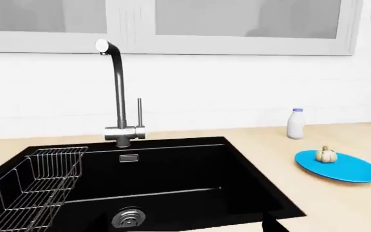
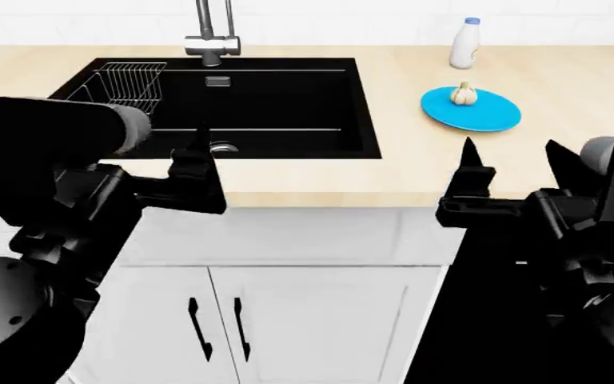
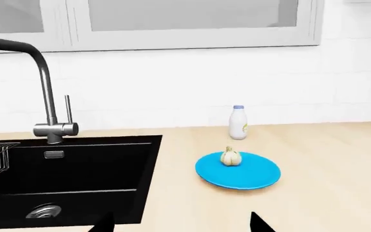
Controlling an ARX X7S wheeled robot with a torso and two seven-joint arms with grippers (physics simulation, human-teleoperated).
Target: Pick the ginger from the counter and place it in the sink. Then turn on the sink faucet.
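Both our grippers hang in front of the counter [image 2: 318,172], holding nothing. Our right gripper [image 2: 510,164] is spread wide, its fingertips well apart. Our left gripper [image 2: 195,160] is spread wide too.

From our head view, the ginger [image 2: 463,94] sits on a blue plate [image 2: 488,116] at about one o'clock, near the plate's far edge. A white bottle [image 2: 464,43] stands just beyond the plate. The black sink [image 2: 285,104] lies at about eleven o'clock, well apart from the plate, with a wire rack [image 2: 131,80] along its left side and a round drain [image 2: 220,147]. The faucet [image 2: 212,40] rises behind the sink at twelve o'clock.
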